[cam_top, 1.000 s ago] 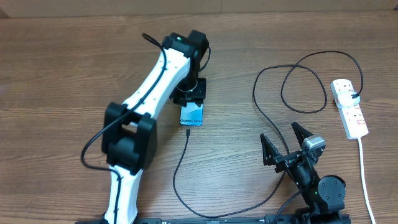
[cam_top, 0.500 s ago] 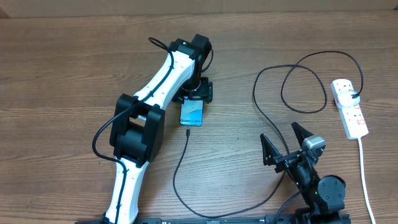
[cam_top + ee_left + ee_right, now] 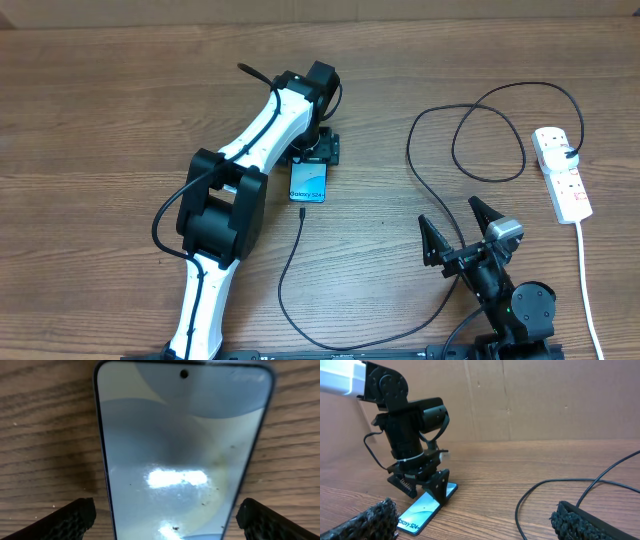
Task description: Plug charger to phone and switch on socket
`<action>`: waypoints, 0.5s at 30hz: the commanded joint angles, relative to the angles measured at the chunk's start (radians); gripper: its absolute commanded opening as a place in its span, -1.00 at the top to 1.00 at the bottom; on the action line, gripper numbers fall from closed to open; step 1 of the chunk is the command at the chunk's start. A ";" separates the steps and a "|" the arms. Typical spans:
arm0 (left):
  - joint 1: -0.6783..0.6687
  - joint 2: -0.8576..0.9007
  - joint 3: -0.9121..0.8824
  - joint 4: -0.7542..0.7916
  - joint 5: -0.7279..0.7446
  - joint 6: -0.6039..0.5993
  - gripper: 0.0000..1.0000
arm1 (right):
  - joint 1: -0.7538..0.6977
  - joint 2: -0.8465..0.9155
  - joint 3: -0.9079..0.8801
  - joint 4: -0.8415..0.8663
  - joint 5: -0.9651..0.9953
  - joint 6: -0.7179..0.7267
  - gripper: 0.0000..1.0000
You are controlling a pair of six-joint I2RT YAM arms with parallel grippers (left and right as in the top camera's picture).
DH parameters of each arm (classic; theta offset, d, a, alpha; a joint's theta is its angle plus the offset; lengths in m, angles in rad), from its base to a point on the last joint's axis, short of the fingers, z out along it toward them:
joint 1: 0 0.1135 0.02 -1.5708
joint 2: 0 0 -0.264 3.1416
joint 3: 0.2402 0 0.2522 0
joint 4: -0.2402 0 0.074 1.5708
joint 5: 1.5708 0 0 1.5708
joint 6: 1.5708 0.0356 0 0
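The phone [image 3: 308, 184] lies flat on the wooden table with its light-blue screen lit. It fills the left wrist view, as the phone [image 3: 182, 455] with its camera hole at the top. My left gripper [image 3: 313, 152] is open over the phone's far end, and its fingers [image 3: 70, 519] stand clear of both long edges. The charger [image 3: 420, 180] is a thin black cable that loops across the table. Its tip [image 3: 302, 213] lies at the phone's near end; I cannot tell whether it is inserted. Its plug sits in the socket [image 3: 563, 175] at the far right. My right gripper [image 3: 462, 232] is open and holds nothing.
The socket's thick white cord [image 3: 588, 290] runs toward the near right edge. Cable loops [image 3: 535, 492] lie between the right gripper [image 3: 480, 521] and the phone [image 3: 422, 510]. The left gripper [image 3: 422, 487] stands over the phone's far end. A cardboard wall [image 3: 545, 400] backs the table.
The left gripper's jaws have spread wider and come down over the phone. The left arm's elbow has shifted right. The phone, cable and right arm have not moved.
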 commanded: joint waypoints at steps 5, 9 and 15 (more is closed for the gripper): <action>-0.005 0.010 -0.038 0.004 -0.019 -0.010 -0.76 | 0.004 -0.010 -0.011 0.006 0.000 0.002 -1.00; -0.005 0.010 -0.038 -0.002 -0.019 -0.010 -0.72 | 0.004 -0.010 -0.011 0.006 0.000 0.002 -1.00; -0.005 0.010 -0.039 -0.012 -0.022 -0.019 -0.68 | 0.004 -0.010 -0.011 0.006 0.000 0.002 -1.00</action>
